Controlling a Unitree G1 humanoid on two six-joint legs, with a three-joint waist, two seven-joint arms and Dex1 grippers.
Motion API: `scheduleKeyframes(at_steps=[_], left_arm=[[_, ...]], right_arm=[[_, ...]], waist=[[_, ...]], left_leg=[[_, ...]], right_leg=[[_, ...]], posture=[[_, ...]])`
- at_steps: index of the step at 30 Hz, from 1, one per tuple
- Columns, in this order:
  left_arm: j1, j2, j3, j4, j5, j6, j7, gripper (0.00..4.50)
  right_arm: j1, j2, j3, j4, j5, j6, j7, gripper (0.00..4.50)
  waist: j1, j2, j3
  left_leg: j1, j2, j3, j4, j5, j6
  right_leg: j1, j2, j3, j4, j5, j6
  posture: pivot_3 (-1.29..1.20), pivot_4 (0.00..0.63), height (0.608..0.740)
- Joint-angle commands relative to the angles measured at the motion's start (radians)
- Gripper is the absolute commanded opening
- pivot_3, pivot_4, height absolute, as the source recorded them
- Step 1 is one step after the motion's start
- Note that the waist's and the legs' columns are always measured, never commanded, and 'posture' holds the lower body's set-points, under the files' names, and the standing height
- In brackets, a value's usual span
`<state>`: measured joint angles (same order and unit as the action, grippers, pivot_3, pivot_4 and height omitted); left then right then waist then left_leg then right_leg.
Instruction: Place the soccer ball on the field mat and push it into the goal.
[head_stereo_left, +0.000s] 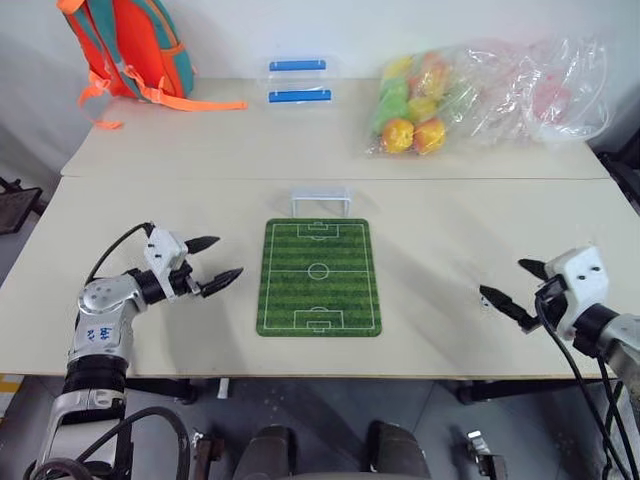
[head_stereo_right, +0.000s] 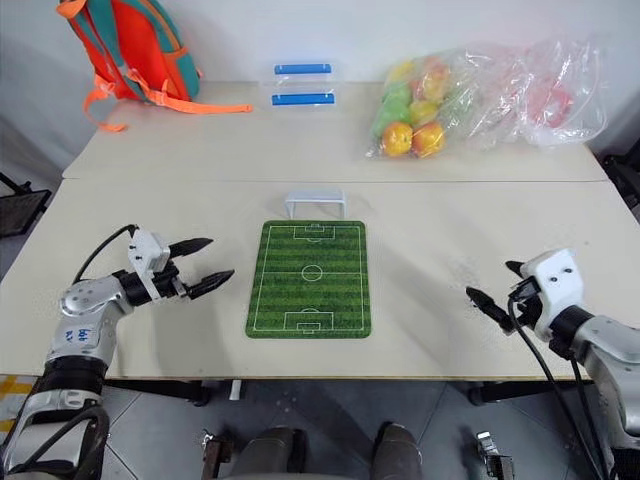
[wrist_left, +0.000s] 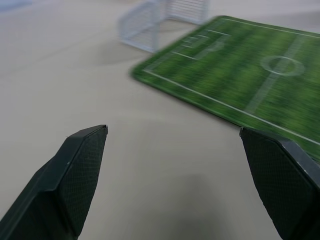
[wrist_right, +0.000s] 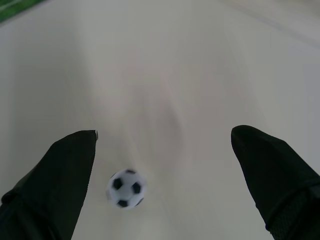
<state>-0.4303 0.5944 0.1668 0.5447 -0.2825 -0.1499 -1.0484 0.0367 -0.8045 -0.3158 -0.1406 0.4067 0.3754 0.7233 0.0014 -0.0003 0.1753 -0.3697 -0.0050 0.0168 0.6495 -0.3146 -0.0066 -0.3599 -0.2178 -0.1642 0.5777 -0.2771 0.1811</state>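
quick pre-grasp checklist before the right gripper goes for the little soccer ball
1. Right gripper open: ok, its black fingers stand wide apart.
2. Small white soccer ball with black patches between those fingers: ok, it lies on the beige table nearer one finger, not touched.
3. Ball free of clutter: ok, bare table around it in the right wrist view.
4. Flat green field mat with white pitch lines clear to receive the ball: ok, nothing lies on it.
5. Small white goal frame with pale netting in place: ok, upright at the mat's far end.
6. Left gripper out of the way: ok, open and empty, beside the mat.
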Motion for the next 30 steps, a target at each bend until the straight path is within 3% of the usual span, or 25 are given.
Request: scheduleKeyframes(at_steps=[1, 9, 10, 13, 21, 24, 30], left_arm=[[0.018, 0.013, 0.013, -0.077, -0.030, 0.020, -0.007, 4.50], [0.049, 0.008, 0.020, -0.143, -0.032, 0.060, 0.021, 4.50], [0.049, 0.008, 0.022, -0.146, -0.033, 0.063, 0.023, 4.50], [0.047, 0.007, 0.024, -0.149, -0.032, 0.071, 0.032, 4.50], [0.024, 0.000, 0.017, -0.134, -0.036, 0.059, 0.016, 4.50], [0.021, -0.001, 0.012, -0.127, -0.041, 0.050, -0.013, 4.50], [0.019, -0.018, 0.022, -0.084, -0.106, -0.004, -0.165, 4.50]], right_arm=[[-0.013, -0.014, 0.005, 0.010, 0.019, 0.024, 0.054, 4.49], [-0.058, 0.008, 0.046, 0.125, -0.009, 0.031, 0.089, 4.49], [-0.056, 0.007, 0.049, 0.124, -0.013, 0.028, 0.095, 4.32], [-0.047, 0.014, 0.051, 0.102, -0.015, 0.017, 0.103, 3.60], [-0.063, -0.006, 0.026, 0.000, 0.030, 0.088, 0.109, 0.85], [-0.098, -0.020, 0.035, -0.093, 0.012, 0.113, 0.070, 0.85], [-0.311, -0.016, 0.160, -0.305, 0.152, 0.324, 0.093, 0.85]], waist=[[0.000, 0.000, 0.000], [-0.002, 0.000, 0.000], [-0.002, 0.000, 0.000], [-0.002, 0.000, 0.000], [-0.001, 0.000, 0.000], [-0.001, 0.000, 0.000], [-0.005, -0.001, 0.000]], left_leg=[[0.000, 0.000, 0.000, 0.000, 0.000, 0.000], [0.000, 0.000, 0.000, 0.001, 0.000, 0.000], [0.000, 0.000, 0.000, 0.001, 0.000, 0.000], [0.000, 0.000, 0.000, 0.001, 0.000, 0.000], [0.000, 0.000, 0.000, 0.002, 0.000, 0.000], [0.000, 0.000, 0.000, 0.002, 0.000, 0.000], [0.000, 0.002, 0.001, 0.004, 0.000, -0.001]], right_leg=[[0.000, 0.000, 0.000, 0.000, 0.000, 0.000], [0.000, 0.000, 0.000, 0.000, 0.000, 0.000], [0.000, 0.000, 0.000, 0.001, 0.000, 0.000], [0.000, 0.000, 0.000, 0.001, 0.000, 0.000], [0.000, 0.000, 0.000, 0.001, 0.000, 0.000], [0.000, 0.000, 0.000, 0.001, 0.000, 0.000], [-0.002, 0.001, 0.002, 0.004, 0.001, -0.001]], posture=[[0.00, 0.150, 0.740], [0.00, 0.150, 0.740], [0.00, 0.150, 0.740], [0.00, 0.150, 0.740], [0.00, 0.150, 0.740], [0.00, 0.150, 0.740], [0.00, 0.150, 0.740]])
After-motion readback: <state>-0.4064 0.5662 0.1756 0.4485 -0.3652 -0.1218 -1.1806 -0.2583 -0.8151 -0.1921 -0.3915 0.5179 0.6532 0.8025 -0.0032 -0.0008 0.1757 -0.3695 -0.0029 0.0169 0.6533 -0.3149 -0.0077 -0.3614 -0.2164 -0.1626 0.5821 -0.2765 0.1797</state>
